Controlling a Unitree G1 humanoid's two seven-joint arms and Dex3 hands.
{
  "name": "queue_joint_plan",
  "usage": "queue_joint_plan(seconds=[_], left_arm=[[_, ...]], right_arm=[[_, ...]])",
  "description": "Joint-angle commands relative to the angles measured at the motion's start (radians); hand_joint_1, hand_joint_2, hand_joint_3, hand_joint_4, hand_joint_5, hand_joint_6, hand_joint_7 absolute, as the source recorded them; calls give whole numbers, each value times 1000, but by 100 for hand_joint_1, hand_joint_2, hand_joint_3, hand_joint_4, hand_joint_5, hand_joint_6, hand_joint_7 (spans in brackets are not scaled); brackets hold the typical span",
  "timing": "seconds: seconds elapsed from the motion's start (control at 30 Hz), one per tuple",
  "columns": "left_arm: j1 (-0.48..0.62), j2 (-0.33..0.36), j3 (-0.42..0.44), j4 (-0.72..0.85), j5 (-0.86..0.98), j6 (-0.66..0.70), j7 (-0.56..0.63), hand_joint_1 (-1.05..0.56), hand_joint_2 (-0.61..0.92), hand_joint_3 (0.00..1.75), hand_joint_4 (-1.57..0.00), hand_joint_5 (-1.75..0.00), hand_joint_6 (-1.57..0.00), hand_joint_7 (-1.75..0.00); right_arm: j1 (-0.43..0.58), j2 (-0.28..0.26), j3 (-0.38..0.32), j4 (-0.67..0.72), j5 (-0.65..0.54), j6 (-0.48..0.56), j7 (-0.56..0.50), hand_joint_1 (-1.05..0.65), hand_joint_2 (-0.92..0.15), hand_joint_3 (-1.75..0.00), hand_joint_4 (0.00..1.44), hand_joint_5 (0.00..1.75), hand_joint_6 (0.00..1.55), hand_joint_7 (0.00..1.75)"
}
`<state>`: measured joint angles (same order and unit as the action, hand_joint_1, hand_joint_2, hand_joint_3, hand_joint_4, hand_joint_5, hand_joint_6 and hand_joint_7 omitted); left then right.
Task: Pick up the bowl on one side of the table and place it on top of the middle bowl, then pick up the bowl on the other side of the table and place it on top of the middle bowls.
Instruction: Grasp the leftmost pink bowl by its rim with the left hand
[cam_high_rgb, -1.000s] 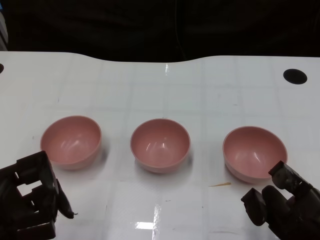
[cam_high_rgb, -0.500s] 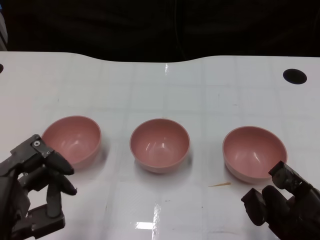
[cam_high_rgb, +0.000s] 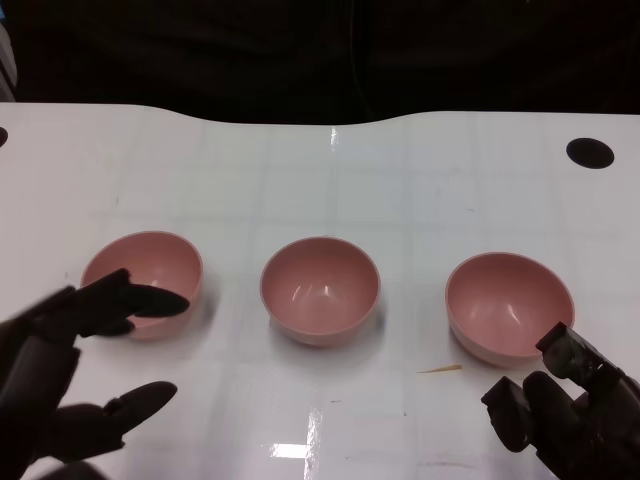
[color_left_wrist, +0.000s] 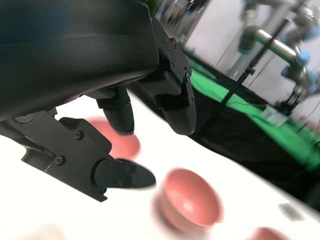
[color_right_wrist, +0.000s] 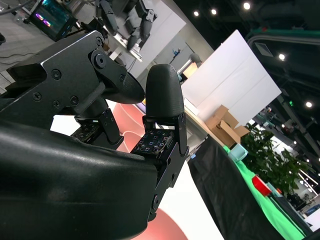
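Flanking three glossy pink bowls (cam_high_rgb: 320, 290) (all upright): left hand (cam_high_rgb: 70, 375) spread empty, right hand (cam_high_rgb: 570, 415) curled empty.

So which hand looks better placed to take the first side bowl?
Left, probably. The left hand has spread fingers over the left bowl; the right hand sits curled beside the right bowl.

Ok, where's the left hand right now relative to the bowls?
In the head view the left hand is at the lower left, fingers spread, its upper fingers over the near rim of the left bowl; it holds nothing, and the middle bowl sits further right.
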<state>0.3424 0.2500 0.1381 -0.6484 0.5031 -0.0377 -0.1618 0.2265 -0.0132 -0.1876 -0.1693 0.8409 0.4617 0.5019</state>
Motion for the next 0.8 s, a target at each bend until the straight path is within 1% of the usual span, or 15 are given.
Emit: queue_joint_plan(seconds=[0.03, 0.17, 0.2, 0.27, 0.37, 0.4, 0.5, 0.63, 0.7, 0.77, 0.8], left_arm=[[-20, 20, -12, -41, 79, -8, 19, -50, 68, 0, -53, -61, -71, -24], [-25, 19, -16, -39, 99, -9, 21, -50, 68, 0, -54, -59, -73, -21], [-42, 49, -17, -28, 141, -16, 13, -53, 68, 0, -54, -58, -74, -20], [-63, 86, -19, -14, 196, -24, 2, -59, 68, 0, -57, -51, -76, -15], [-68, 95, -23, -11, 211, -21, 3, -62, 68, 0, -59, -47, -78, -11], [-79, 107, -27, 0, 243, -24, 11, -63, 68, 0, -60, -45, -79, -10], [-116, 137, -42, 41, 308, -42, 23, -64, 68, 0, -71, -29, -83, -5], [-139, 147, -54, 73, 326, -49, 22, -65, 68, 0, -76, -19, -84, -2], [-156, 157, -63, 99, 337, -54, 19, -71, 71, 1, -76, -16, -82, -1], [-171, 166, -70, 120, 346, -56, 16, -72, 72, 1, -76, -14, -82, 0], [-181, 172, -76, 133, 352, -56, 12, -77, 75, 2, -76, -13, -81, 0]], right_arm=[[4, -10, -4, 3, -3, -11, 14, -7, -49, -110, 84, 175, 82, 144], [3, -9, -5, 5, -4, -11, 18, -7, -50, -109, 84, 175, 81, 144], [7, -7, -5, -9, -5, -3, -2, -7, -51, -109, 84, 175, 80, 146], [13, -4, -4, -26, -5, 8, -29, -5, -46, -119, 85, 175, 79, 150], [15, -4, -2, -32, -2, 11, -40, -4, -44, -122, 85, 175, 79, 152], [15, -4, 0, -31, -1, 9, -35, -4, -44, -123, 85, 175, 79, 152], [17, 0, 5, -31, 0, 5, -34, -6, -43, -125, 85, 175, 78, 154], [15, 0, 7, -25, 0, 2, -27, -6, -43, -124, 85, 175, 78, 153], [12, -1, 7, -18, 2, 1, -19, -6, -46, -117, 85, 175, 81, 145], [14, 3, 8, -22, 2, 0, -24, -6, -47, -115, 85, 175, 82, 143], [16, 6, 9, -28, 1, 2, -33, -6, -46, -117, 85, 175, 82, 145]])
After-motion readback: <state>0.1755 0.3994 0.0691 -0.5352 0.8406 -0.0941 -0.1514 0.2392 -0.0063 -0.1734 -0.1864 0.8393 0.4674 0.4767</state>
